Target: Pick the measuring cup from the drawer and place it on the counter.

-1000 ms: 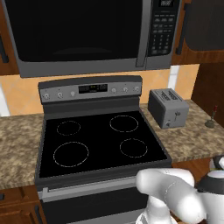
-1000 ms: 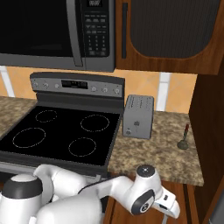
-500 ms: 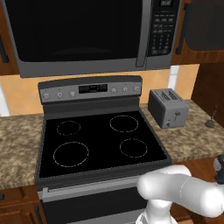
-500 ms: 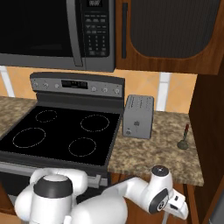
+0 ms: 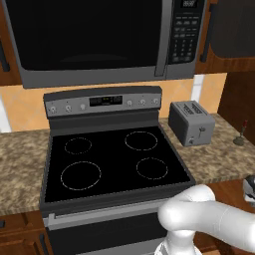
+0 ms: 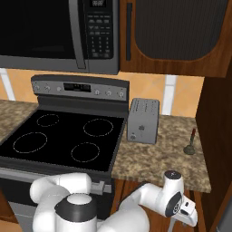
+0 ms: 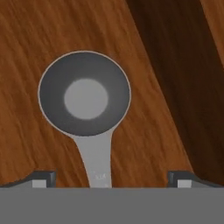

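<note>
Two base views held the same framing as a second earlier, so base stayed parked; only the arm moved. Swung further down and right: in left base view elbow stayed a low white mass at bottom right; in right base view wrist went lower below the counter (image 6: 176,152) edge, toward the drawer (image 7: 39,52) side. Stove top (image 5: 114,159), toaster (image 6: 143,120) and small red-tipped item (image 6: 190,142) by the wall sat unmoved.

Meant reach phase nearly over, grasp not yet made. Measuring cup (image 7: 85,94) lay flat on the drawer's wood floor, bowl up, handle running toward the gripper (image 7: 111,179). Fingertips (image 7: 43,178) stood wide apart, one each side of the handle, touching nothing. Likely next: descend, close on handle. Lift and counter placement all pending.
</note>
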Robot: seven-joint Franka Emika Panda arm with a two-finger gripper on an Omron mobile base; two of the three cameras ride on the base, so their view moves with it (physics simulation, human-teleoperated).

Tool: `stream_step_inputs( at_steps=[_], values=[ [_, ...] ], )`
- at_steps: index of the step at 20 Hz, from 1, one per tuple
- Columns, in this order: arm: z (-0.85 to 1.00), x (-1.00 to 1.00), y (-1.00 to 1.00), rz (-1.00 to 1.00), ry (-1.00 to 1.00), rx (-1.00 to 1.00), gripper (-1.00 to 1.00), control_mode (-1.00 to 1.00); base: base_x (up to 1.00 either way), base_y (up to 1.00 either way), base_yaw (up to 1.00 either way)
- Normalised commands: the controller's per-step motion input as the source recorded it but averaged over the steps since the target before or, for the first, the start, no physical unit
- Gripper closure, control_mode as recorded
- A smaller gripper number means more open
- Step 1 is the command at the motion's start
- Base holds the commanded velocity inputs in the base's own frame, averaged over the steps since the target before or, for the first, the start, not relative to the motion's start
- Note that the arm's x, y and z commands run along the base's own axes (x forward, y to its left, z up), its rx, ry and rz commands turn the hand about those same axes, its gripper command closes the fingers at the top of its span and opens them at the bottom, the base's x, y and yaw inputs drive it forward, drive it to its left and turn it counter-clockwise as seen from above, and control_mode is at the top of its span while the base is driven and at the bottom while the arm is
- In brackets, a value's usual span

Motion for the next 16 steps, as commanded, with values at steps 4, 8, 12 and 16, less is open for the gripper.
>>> stream_step_inputs(
  at_steps=[4,8,12,16],
  values=[
    [-0.4,-0.02,-0.02,0.0,0.0,0.0,-1.0,-1.0,0.0,0.0,0.0],
    [-0.43,0.0,0.0,0.0,0.0,0.0,-1.0,-1.0,0.0,0.0,0.0],
    [-0.33,0.0,0.0,0.0,0.0,0.0,-1.0,-1.0,0.0,0.0,0.0],
    [-0.17,0.0,-0.01,0.0,0.0,0.0,1.0,-1.0,0.0,0.0,0.0]
  ],
)
